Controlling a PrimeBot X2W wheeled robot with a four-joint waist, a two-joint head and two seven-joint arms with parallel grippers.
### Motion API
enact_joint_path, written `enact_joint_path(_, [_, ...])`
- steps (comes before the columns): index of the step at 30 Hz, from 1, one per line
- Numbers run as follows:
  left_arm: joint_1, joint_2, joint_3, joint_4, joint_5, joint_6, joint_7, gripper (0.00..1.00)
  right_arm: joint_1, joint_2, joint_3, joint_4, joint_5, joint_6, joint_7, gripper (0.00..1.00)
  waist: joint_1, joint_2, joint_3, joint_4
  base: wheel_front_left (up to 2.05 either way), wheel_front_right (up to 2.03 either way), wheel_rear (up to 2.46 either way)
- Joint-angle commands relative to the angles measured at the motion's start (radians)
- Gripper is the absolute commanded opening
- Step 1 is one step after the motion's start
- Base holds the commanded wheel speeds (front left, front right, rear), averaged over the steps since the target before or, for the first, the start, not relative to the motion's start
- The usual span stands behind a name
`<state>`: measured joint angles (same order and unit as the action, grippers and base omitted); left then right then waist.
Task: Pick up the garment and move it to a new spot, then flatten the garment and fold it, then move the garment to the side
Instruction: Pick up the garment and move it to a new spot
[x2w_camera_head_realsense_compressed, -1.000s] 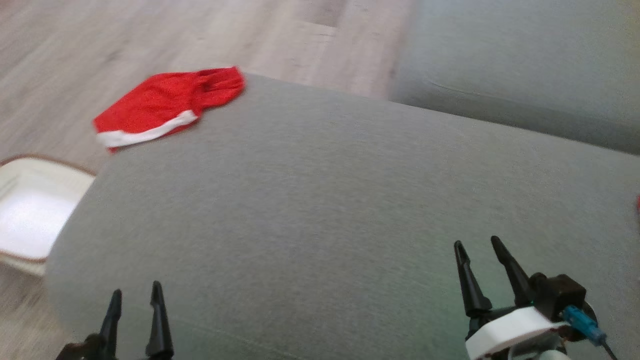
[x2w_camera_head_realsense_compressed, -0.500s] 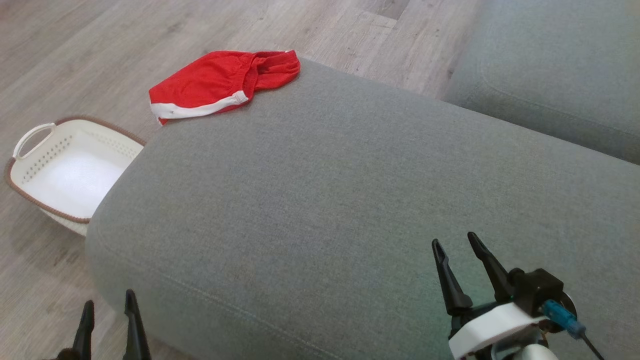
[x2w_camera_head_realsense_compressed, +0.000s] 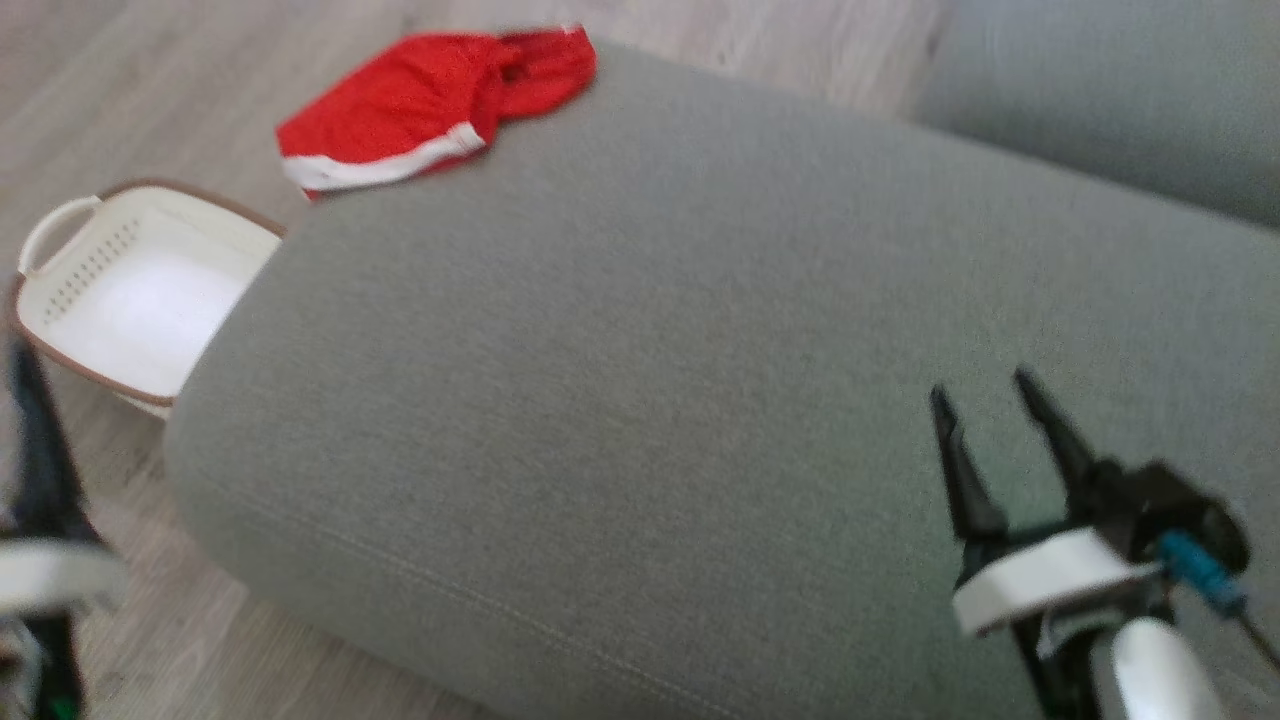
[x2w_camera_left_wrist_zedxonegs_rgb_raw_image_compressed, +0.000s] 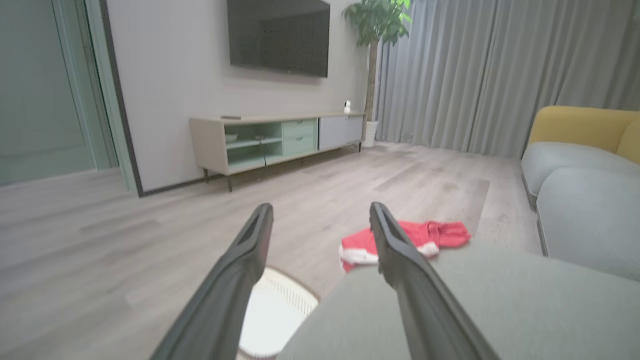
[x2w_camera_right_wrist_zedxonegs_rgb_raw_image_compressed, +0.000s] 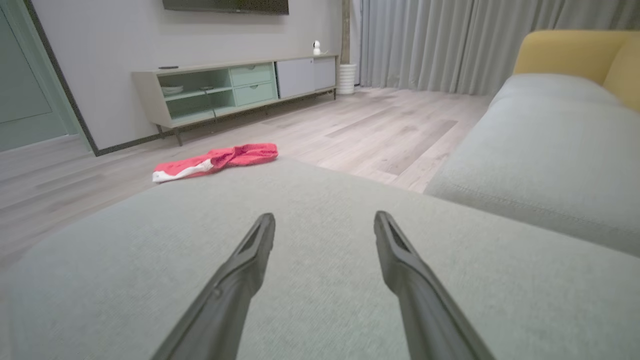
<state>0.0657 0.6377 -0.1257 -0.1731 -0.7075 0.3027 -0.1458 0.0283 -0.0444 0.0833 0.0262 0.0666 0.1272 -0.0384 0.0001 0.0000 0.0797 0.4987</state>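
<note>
Head view is showing a red garment (x2w_camera_head_realsense_compressed: 430, 105) with a white band lying bunched at the far left corner of a wide grey sofa cushion (x2w_camera_head_realsense_compressed: 620, 400), its edge hanging a little over the rim toward the wooden floor (x2w_camera_head_realsense_compressed: 150, 60). A white basket (x2w_camera_head_realsense_compressed: 75, 285) with a brown rim is sitting on the floor just beside the cushion's left side, below the garment. The right claw (x2w_camera_head_realsense_compressed: 980, 385) is hovering over the near right part of the cushion, released, its two dark fingers standing apart and pointing roughly toward the far side. A second grey cushion (x2w_camera_head_realsense_compressed: 1100, 90) is lying at the upper right.

Left wrist view is looking along the left claw (x2w_camera_left_wrist_zedxonegs_rgb_raw_image_compressed: 321, 207), which is also released, its fingers spread wide, with the basket and the cushion's left edge lying under them. The garment is sitting well beyond the fingertips, partly hidden behind the right-hand finger. A television (x2w_camera_left_wrist_zedxonegs_rgb_raw_image_compressed: 277, 35), a low cabinet (x2w_camera_left_wrist_zedxonegs_rgb_raw_image_compressed: 260, 142), a plant (x2w_camera_left_wrist_zedxonegs_rgb_raw_image_compressed: 377, 20) and grey curtains (x2w_camera_left_wrist_zedxonegs_rgb_raw_image_compressed: 475, 75) are standing in the background.

Right wrist view is showing the garment far ahead and to the left of the spread fingers, well apart from them.
</note>
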Motion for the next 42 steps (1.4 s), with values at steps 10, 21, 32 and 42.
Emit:
enact_joint_path(10, [-0.51, 0.185, 0.113, 0.162, -0.065, -0.134, 0.077, 1.0, -0.197, -0.006, -0.011, -0.266, -0.089, 0.003, 0.135, 1.0, -0.0001, 0.0, 0.317, -0.169, 0.0, 0.0, 0.0])
enact_joint_path(21, [-0.919, 0.162, -0.037, 0.597, -0.077, -0.29, 0.213, 1.0, -0.263, -0.006, -0.047, -0.516, -0.17, 0.003, 0.244, 1.0, -0.0001, 0.0, 0.522, -0.291, 0.0, 0.0, 0.0])
enact_joint_path(32, [-1.14, 0.016, -0.128, 0.966, -0.037, -0.294, 0.201, 1.0, -0.275, -0.006, -0.076, -0.645, -0.204, 0.003, 0.303, 1.0, -0.0001, 0.0, 0.652, -0.323, 0.0, 0.0, 0.0])
enact_joint_path(42, [-1.197, -0.018, -0.154, 1.161, -0.042, -0.336, 0.226, 1.0, -0.281, -0.006, -0.095, -0.65, -0.198, 0.003, 0.29, 1.0, -0.0001, 0.0, 0.683, -0.332, 0.0, 0.0, 0.0])
